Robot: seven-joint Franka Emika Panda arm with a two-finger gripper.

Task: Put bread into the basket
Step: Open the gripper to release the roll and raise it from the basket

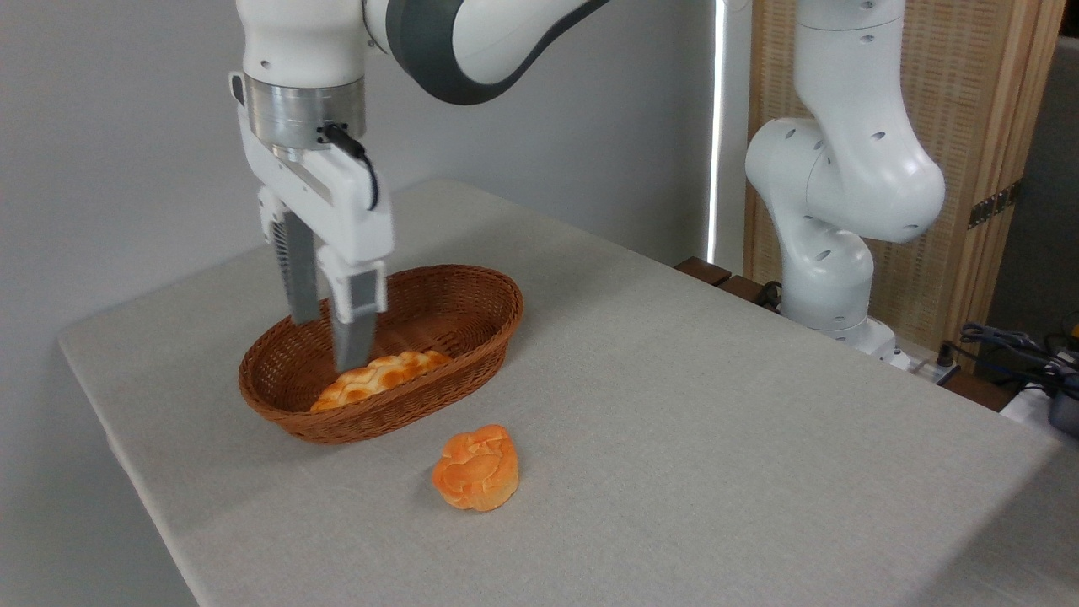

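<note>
The two grey fingers (pixel 353 333) of the white gripper (pixel 330 341) point straight down into the basket and stand wide apart with nothing between them; whether the nearer fingertip touches the top of the loaf cannot be told. Below them the elongated braided bread (pixel 379 378), pale cream with a golden-brown glazed top, lies on the floor of the oval reddish-brown woven wicker basket (pixel 472 333), along the near wall, partly hidden by the rim. The basket rests on the grey cloth-covered table (pixel 716 421). Just in front of it, apart from the rim, sits a small round deep-orange bun (pixel 476 468). The white arm's base (pixel 830 253) stands at the table's far right edge.
</note>
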